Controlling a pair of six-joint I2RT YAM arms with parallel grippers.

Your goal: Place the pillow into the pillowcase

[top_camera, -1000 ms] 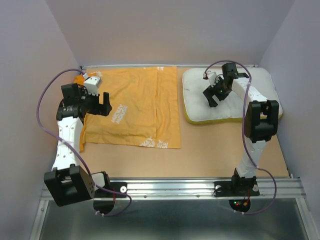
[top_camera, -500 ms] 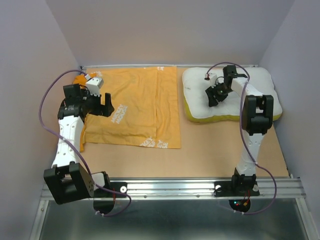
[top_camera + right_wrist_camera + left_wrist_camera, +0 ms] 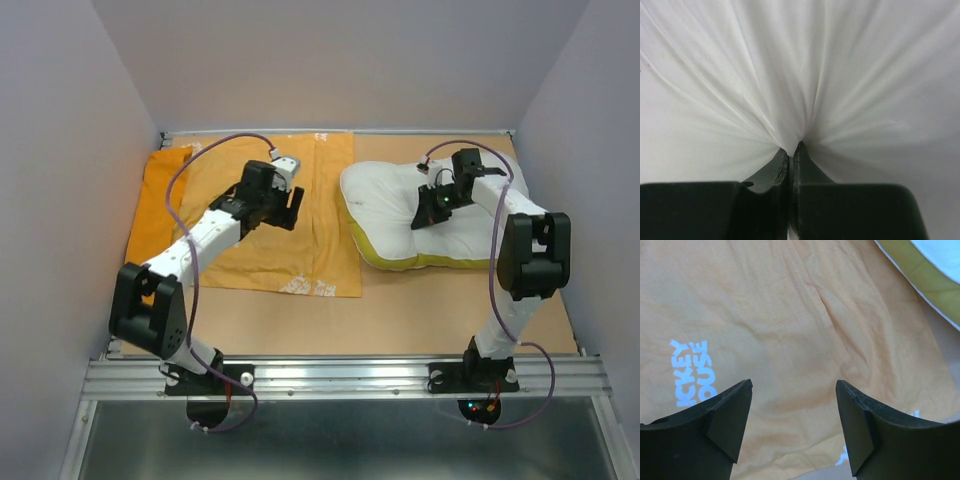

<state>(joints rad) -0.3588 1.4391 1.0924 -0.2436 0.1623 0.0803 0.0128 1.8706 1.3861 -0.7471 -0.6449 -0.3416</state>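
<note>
The pillow (image 3: pixel 385 205) lies on the right rear part of the bench (image 3: pixel 450 310), outside the pillowcase (image 3: pixel 320 240). Its left edge, with the yellow piping showing along the near side, reaches the right edge of the pillowcase. The pillowcase is spread flat on the left half of the bench, orange side up, with small white lettering (image 3: pixel 690 372) printed on it.

The right end effector (image 3: pixel 425 213) sits on top of the pillow, near its middle. In the right wrist view its fingers are clenched tight on a pinch of the white cover, and folds of fabric (image 3: pixel 790 75) fan out from the point where the fingertips meet (image 3: pixel 791 148).

The left arm reaches across the pillowcase, and the left end effector (image 3: pixel 285 205) is over the right part of the case, near the pillow. In the left wrist view its jaws stand wide apart with nothing between them (image 3: pixel 794 385), only orange cloth (image 3: pixel 790 315) below. A corner of the pillow (image 3: pixel 940 252) shows at the upper right of that view.
</note>
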